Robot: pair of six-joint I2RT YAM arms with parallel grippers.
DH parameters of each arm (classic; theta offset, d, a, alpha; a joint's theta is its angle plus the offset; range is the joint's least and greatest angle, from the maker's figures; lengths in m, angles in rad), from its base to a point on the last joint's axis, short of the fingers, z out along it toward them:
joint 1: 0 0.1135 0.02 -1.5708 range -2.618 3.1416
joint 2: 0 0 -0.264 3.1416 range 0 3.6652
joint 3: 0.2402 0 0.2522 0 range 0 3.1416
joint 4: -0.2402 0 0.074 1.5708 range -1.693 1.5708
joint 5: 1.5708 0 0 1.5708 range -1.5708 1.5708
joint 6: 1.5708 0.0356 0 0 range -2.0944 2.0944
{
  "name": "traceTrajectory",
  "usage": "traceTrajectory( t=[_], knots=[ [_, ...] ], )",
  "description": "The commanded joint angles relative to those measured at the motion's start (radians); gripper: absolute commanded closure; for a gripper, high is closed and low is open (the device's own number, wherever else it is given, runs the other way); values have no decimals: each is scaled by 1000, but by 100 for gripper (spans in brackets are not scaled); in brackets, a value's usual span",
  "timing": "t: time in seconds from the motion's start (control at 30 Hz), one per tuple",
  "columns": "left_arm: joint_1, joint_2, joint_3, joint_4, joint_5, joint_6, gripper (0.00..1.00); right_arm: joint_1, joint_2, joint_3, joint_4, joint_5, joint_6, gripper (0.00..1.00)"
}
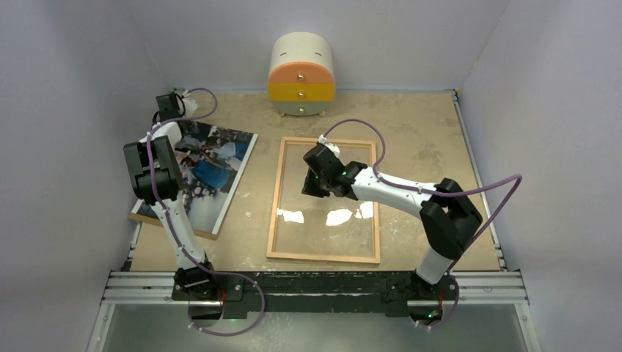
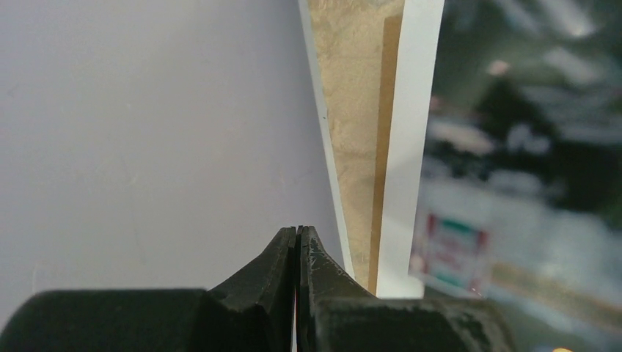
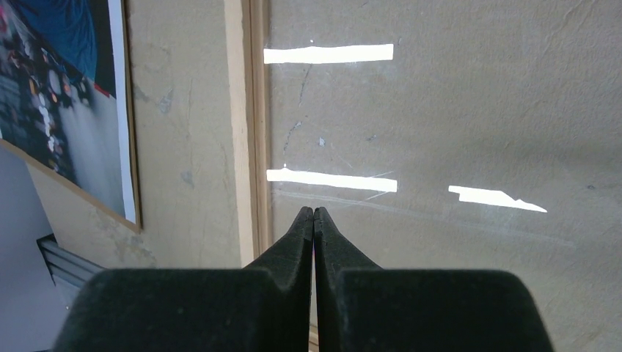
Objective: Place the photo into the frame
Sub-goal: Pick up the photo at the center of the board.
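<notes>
The large glossy photo (image 1: 220,165) of people in blue and white lies on a plain brown backing board (image 1: 176,224), at nine o'clock from the thin light-wood frame (image 1: 276,198). It is not in the frame yet.

The left gripper (image 2: 298,233) sits by the print's far corner with its fingers nearly closed. I can see nothing between them, so I'd worry it has closed on air.

The right gripper (image 3: 314,214) is also pinched closed and empty, low over the clear pane (image 1: 323,231). A push there could scratch the pane or shove the frame askew.
</notes>
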Motion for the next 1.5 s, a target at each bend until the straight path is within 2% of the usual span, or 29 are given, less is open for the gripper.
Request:
traceTrajectory(
  t=[0.0, 0.4, 0.57, 0.83, 0.93, 1.17, 1.47],
  knots=[
    [7, -8, 4, -19, -16, -19, 100, 8, -17, 7, -3, 39, 30, 100],
    [4, 31, -22, -126, -18, -126, 100, 14, -55, -47, 23, 48, 52, 100],
    [16, 76, 13, -178, -12, -194, 100, 14, -74, -62, 20, 59, 54, 100],
    [34, 93, -12, -164, 15, -221, 100, 14, -100, -106, 27, 57, 71, 100],
    [34, 95, -22, -208, 68, -230, 100, 14, -100, -103, 26, 57, 73, 100],
    [27, 86, -46, -395, 290, -228, 100, 14, -92, -76, 17, 57, 70, 100],
    [17, 27, -112, -472, 427, -243, 100, 14, -33, -39, 56, 23, 69, 100]
  ],
)
